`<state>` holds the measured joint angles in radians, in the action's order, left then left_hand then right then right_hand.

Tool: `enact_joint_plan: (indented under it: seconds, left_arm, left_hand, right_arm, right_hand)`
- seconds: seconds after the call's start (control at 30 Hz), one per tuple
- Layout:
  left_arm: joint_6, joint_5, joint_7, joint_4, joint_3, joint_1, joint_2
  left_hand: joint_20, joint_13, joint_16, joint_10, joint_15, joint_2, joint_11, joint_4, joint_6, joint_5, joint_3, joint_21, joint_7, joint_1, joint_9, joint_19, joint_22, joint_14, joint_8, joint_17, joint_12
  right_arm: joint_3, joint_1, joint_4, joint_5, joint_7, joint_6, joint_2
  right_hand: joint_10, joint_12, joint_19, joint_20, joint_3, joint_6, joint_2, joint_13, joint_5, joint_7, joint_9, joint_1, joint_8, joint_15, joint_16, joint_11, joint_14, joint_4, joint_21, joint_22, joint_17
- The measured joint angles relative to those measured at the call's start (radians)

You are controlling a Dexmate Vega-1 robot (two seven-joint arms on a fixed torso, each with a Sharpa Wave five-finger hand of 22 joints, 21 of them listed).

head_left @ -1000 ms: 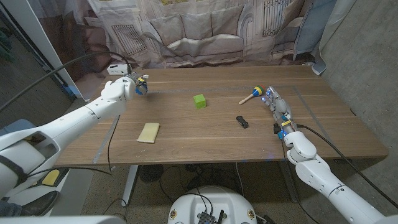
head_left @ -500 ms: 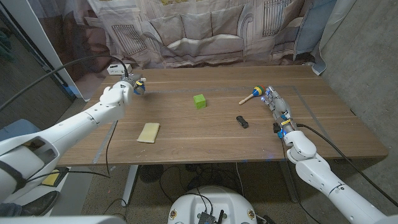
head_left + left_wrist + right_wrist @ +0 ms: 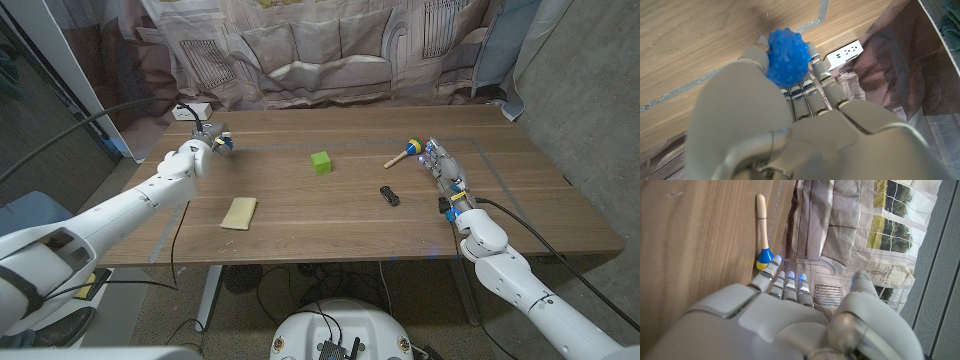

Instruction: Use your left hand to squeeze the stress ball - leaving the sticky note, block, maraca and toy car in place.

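Surface: wooden counter (image 3: 330,215), plank grain running left-right, thin tape lines on it; grey tape line also seen in the left wrist view.
Room: printed curtain (image 3: 330,50) behind the far edge, grey wall to the right, white power strip (image 3: 192,109) at the far-left corner, cables hanging off the left edge.
Stress ball: blue nubbed stress ball (image 3: 786,57), round so no long axis; sits in the left robot hand (image 3: 205,143) above the far-left part of the counter, near the power strip.
Left robot hand: gripping the stress ball, fingers (image 3: 812,85) wrapped round it.
Right robot hand (image 3: 447,175): near the right edge, fingers straight and together, holding nothing; held on edge above the counter, just beside the maraca.
Maraca (image 3: 403,153): long axis diagonal, blue-yellow head toward the right robot hand, handle toward centre.
Block (image 3: 320,162): green, far-centre, well apart from the ball.
Toy car (image 3: 389,195): black, centre-right.
Sticky note (image 3: 239,212): yellow, front-left.
Open room: bare wood across the front and middle between the note and the car.
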<state>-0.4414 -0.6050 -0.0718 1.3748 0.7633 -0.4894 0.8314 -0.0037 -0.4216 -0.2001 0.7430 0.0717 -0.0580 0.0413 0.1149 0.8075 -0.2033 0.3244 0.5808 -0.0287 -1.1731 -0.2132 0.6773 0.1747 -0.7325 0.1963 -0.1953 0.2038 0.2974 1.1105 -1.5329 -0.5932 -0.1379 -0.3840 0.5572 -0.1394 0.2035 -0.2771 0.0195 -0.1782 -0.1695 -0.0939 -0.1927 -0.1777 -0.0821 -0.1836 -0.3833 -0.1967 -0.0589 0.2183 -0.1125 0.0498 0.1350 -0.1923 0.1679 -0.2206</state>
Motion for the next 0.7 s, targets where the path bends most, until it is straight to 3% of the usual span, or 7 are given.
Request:
enact_joint_plan:
  seconds: [0.7]
  left_arm:
    - [0.016,0.048,-0.060,-0.066,0.008,-0.004,-0.011]
  left_hand:
    - [0.011,0.005,0.004,-0.041,-0.009,0.008,-0.013,0.015,-0.039,0.000,-0.007,-0.023,-0.005,0.008,0.004,-0.047,0.000,0.063,-0.008,-0.007,-0.005]
  right_arm:
    - [0.008,-0.017,0.006,0.009,0.000,0.012,0.002]
  right_hand:
    - [0.000,0.000,0.000,0.000,0.000,0.000,0.000,0.000,0.000,0.000,0.000,0.000,0.000,0.000,0.000,0.000,0.000,0.000,0.000,0.000,0.000]
